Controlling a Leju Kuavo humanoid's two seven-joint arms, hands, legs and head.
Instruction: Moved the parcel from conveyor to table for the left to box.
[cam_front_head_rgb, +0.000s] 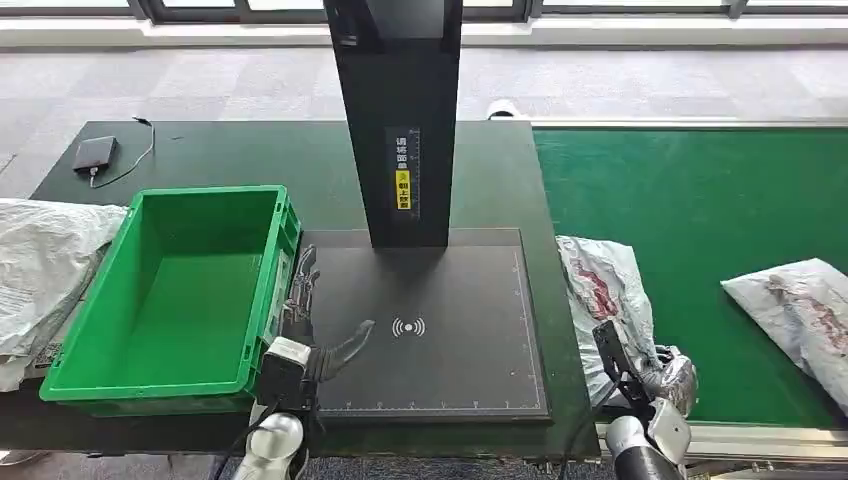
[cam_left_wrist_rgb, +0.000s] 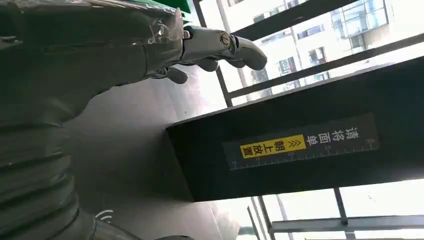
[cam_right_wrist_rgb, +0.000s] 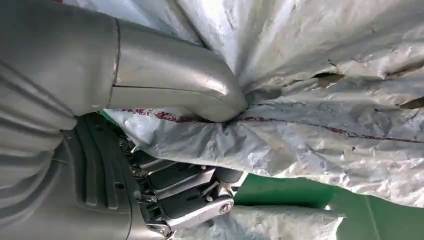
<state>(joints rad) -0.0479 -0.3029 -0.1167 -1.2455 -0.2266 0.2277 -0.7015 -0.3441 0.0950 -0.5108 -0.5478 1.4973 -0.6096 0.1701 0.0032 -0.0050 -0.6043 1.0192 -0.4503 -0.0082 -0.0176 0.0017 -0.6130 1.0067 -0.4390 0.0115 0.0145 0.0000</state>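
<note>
At the lower right of the head view, the fingers (cam_right_wrist_rgb: 185, 200) and thumb of the right hand (cam_front_head_rgb: 668, 378) are closed on the crumpled grey parcel (cam_front_head_rgb: 605, 300), which is held at the near left edge of the green conveyor (cam_front_head_rgb: 690, 200), just beside the tabletop (cam_front_head_rgb: 200, 150). At lower centre-left, the left hand (cam_front_head_rgb: 305, 345) is seen with fingers (cam_left_wrist_rgb: 240, 47) spread and holding nothing, above the black scanner pad (cam_front_head_rgb: 450, 340) beside the green box (cam_front_head_rgb: 180, 290). A second parcel (cam_front_head_rgb: 800, 310) lies at the right edge on the conveyor.

Bin (cam_front_head_rgb: 190, 290) left on table (cam_front_head_rgb: 250, 150), scan pad (cam_front_head_rgb: 450, 330) ctr, parcel (cam_front_head_rgb: 605, 290) at conveyor (cam_front_head_rgb: 700, 200) edge, right.
</note>
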